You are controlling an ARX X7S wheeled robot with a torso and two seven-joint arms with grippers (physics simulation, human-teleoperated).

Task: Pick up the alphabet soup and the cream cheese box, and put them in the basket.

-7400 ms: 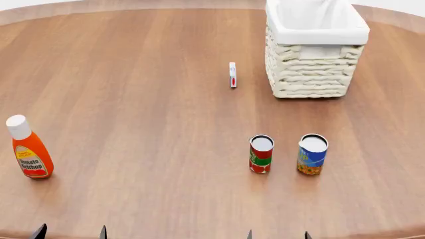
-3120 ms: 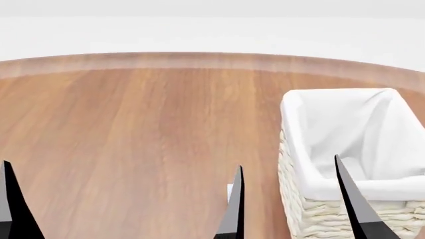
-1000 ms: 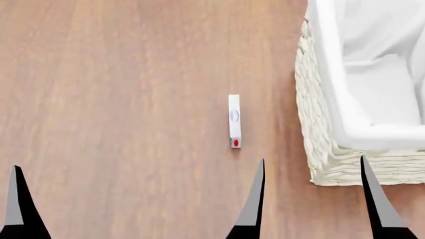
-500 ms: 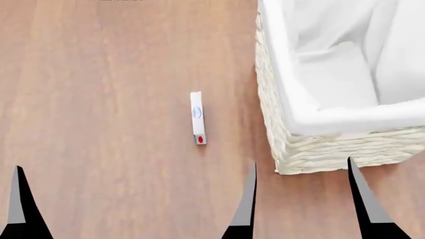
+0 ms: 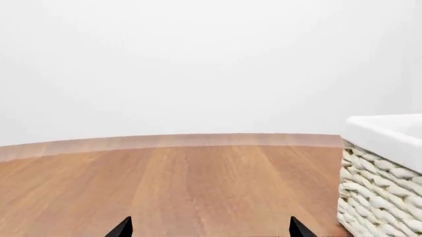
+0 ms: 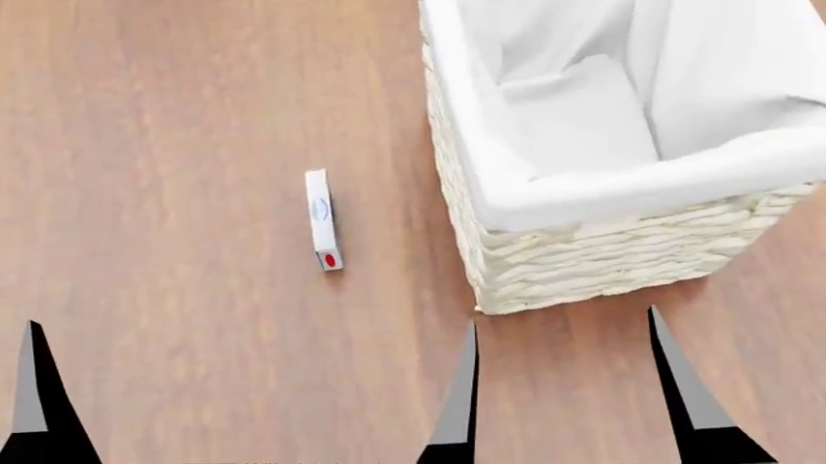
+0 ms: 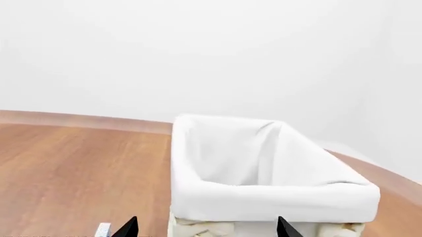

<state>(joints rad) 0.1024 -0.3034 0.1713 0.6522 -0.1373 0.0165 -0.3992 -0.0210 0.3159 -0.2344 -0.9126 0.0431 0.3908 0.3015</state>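
The cream cheese box (image 6: 323,220) stands on its thin edge on the wooden table, red spot at its near end, left of the basket (image 6: 594,261). The basket's white cloth lining is empty as far as it shows. My right gripper (image 6: 563,317) is open and empty, just in front of the basket's near wall. In the right wrist view it (image 7: 207,219) faces the basket (image 7: 264,197), with the box (image 7: 104,229) beside one fingertip. My left gripper (image 5: 210,219) is open and empty over bare wood; only one of its fingers (image 6: 33,406) shows in the head view. The alphabet soup is out of view.
The wooden table (image 6: 168,116) extends left of the box and ends at a curved far edge (image 5: 171,140) before a white wall. The basket's wicker side (image 5: 379,197) stands beside my left gripper in the left wrist view.
The head view has swung right: the cream cheese box and the basket have slid left in the picture. Both grippers stay open and keep their places in the view.
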